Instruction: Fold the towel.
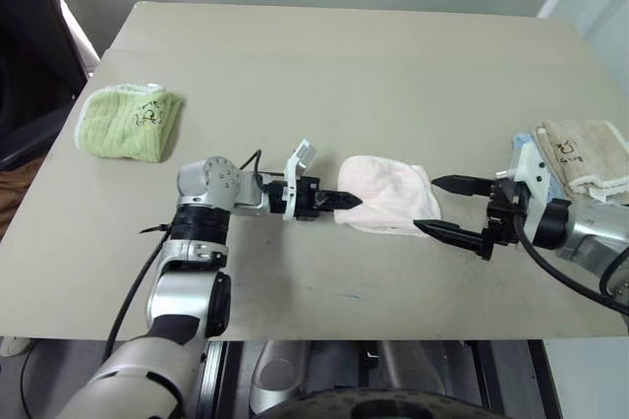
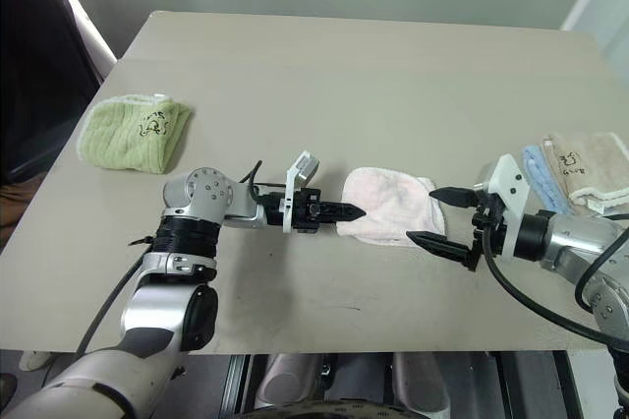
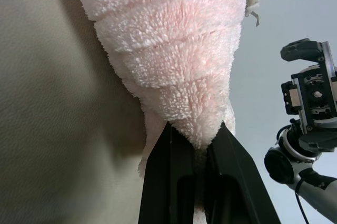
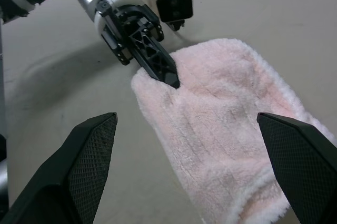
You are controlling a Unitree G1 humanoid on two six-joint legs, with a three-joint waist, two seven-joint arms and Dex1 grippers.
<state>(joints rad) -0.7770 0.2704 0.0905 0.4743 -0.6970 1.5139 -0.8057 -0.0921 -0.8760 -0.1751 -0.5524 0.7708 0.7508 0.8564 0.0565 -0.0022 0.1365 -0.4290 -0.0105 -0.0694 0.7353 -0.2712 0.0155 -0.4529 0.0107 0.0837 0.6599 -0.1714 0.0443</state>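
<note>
The pale pink towel (image 1: 388, 193) lies flat and folded at the middle of the table, ribbed side showing in the left wrist view (image 3: 174, 50). My left gripper (image 1: 352, 201) points level to the right and is shut on the towel's left edge, which is pinched between its black fingers (image 3: 231, 182). My right gripper (image 1: 429, 205) stands open at the towel's right edge, its two fingertips spread either side of the corner with nothing gripped between them. In the right wrist view the towel (image 4: 221, 129) lies between those wide fingers (image 4: 89, 166).
A folded green towel (image 1: 128, 122) lies at the table's left side. Folded cream (image 1: 585, 155) and blue (image 2: 539, 175) towels are stacked at the right edge, behind my right arm. The beige table (image 1: 324, 55) stretches bare to the back; its front edge runs close below both arms.
</note>
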